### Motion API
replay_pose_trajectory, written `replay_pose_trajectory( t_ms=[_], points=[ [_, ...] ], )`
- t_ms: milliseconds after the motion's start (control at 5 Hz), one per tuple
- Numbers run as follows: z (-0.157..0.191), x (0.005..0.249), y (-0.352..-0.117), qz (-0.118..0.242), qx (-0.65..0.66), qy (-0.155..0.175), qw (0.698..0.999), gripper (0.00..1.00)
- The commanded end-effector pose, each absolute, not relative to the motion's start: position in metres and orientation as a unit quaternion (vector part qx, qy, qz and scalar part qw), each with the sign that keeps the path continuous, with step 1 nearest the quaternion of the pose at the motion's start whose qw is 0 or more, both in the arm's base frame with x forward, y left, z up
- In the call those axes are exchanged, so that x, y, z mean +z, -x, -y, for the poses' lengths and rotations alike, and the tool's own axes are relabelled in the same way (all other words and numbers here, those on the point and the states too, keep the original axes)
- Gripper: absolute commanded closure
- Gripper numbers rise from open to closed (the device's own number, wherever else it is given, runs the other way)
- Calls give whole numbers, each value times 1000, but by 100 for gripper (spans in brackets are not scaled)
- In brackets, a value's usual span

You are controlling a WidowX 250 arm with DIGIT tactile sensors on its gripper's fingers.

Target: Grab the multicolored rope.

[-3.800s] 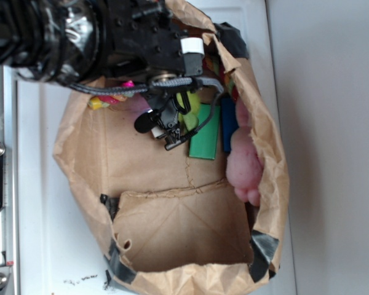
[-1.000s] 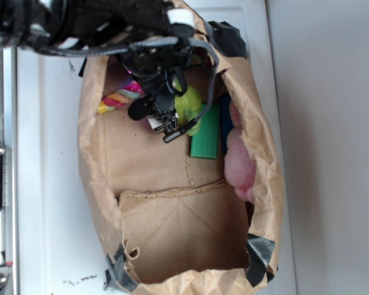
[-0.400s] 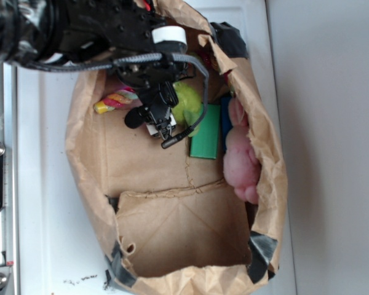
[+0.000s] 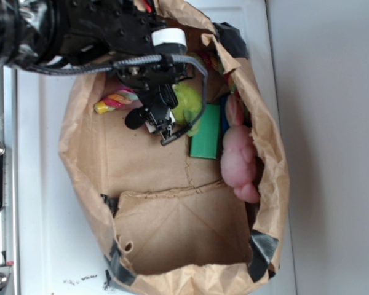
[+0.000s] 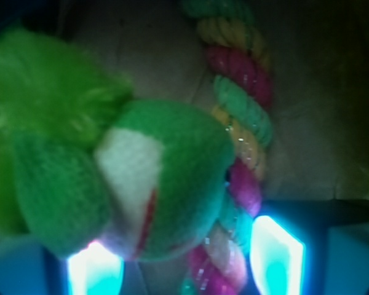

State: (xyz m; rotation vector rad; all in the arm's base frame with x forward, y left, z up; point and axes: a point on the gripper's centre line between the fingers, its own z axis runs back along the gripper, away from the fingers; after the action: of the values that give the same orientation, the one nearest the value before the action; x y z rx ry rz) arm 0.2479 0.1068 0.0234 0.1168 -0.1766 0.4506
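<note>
Gripper: lowered into the paper bag, near its upper edge.
Jaws: seen spread apart in the wrist view; nothing clamped.
Rope: laid on the bag floor, running between the two fingers; one end shown at the bag's upper left.
Green plush toy: pressed against the rope, also between the fingers.
Pink bunny: kept along the bag's right wall.
</note>
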Motion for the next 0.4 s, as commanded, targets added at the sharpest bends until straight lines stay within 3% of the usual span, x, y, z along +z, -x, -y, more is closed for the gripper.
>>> replay_pose_trajectory(
  t_ms=[0,200],
  points=[
    [-106,32,-252,100,224,-58,968,100],
    [-106,33,-252,101,225,-57,967,100]
  ],
)
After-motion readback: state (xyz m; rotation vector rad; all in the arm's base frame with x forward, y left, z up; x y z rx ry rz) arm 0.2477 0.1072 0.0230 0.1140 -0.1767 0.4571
